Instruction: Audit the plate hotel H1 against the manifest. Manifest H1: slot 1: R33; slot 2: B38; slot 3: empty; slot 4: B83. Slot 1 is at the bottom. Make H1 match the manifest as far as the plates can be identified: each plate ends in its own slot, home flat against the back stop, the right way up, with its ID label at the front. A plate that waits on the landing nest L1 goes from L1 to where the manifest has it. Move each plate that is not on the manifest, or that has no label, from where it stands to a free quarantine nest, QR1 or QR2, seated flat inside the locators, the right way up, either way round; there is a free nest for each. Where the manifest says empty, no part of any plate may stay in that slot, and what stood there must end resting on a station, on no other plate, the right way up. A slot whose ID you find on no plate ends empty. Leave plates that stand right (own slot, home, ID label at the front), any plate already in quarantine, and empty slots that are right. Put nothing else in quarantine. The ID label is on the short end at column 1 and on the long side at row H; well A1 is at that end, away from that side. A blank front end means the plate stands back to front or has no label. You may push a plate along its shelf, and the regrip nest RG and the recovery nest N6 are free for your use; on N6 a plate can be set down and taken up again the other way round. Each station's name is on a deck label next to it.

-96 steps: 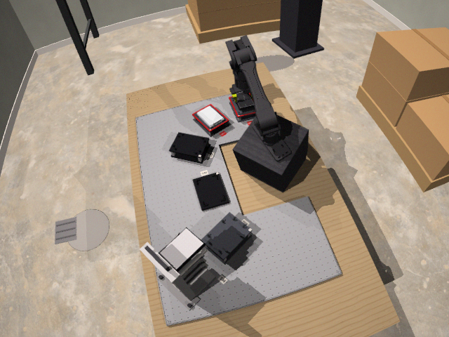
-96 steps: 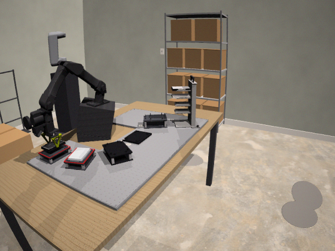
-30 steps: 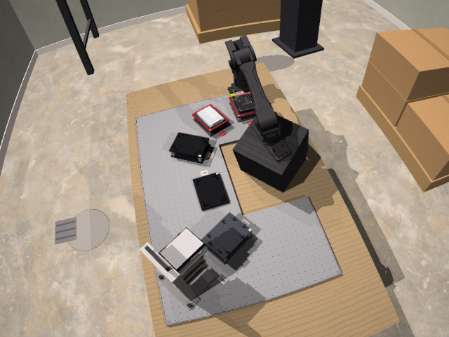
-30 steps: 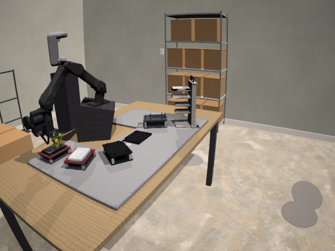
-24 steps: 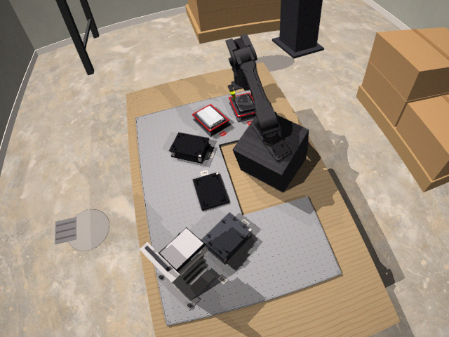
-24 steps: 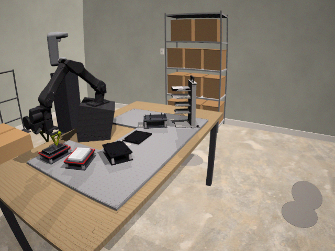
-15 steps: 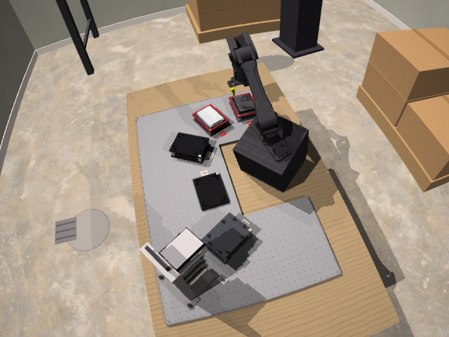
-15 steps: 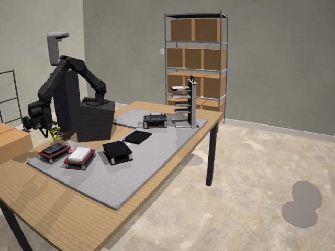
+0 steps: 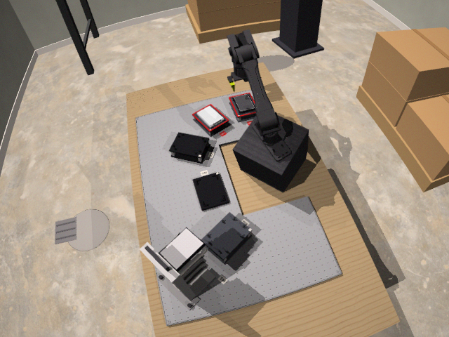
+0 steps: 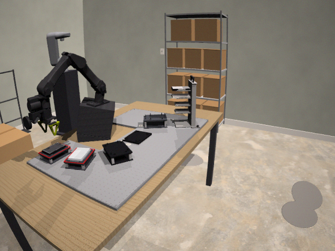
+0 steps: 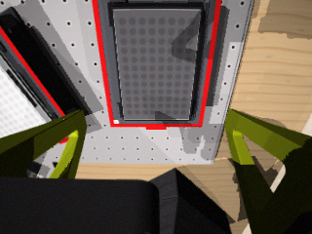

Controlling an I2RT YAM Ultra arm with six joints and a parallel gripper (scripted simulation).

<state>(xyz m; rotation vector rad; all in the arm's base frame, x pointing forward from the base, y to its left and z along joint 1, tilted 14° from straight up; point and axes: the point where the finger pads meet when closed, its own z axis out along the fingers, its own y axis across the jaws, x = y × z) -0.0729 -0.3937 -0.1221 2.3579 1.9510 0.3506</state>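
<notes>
My gripper (image 9: 231, 86) (image 10: 50, 126) (image 11: 155, 117) is open and empty. It hangs above the near short end of a dark grey well plate (image 9: 243, 103) (image 10: 54, 148) (image 11: 156, 63). That plate lies flat inside a red-framed quarantine nest (image 11: 96, 58) at the deck's corner. A white plate (image 9: 210, 116) (image 10: 79, 154) (image 11: 9, 104) lies in the neighbouring red-framed nest. The plate hotel H1 (image 9: 170, 269) (image 10: 192, 103) stands at the far end of the deck. A pale plate (image 9: 181, 248) (image 10: 180, 88) sits on its top shelf. More plates show below it; no labels can be read.
A raised black nest (image 9: 189, 145) (image 10: 117, 151), a flat black nest (image 9: 210, 191) (image 10: 137, 136) and a dark nest (image 9: 228, 241) (image 10: 154, 120) beside the hotel stand on the grey deck (image 9: 290, 246) (image 10: 113, 183). The arm's black base block (image 9: 270, 156) (image 10: 94, 118) is close by.
</notes>
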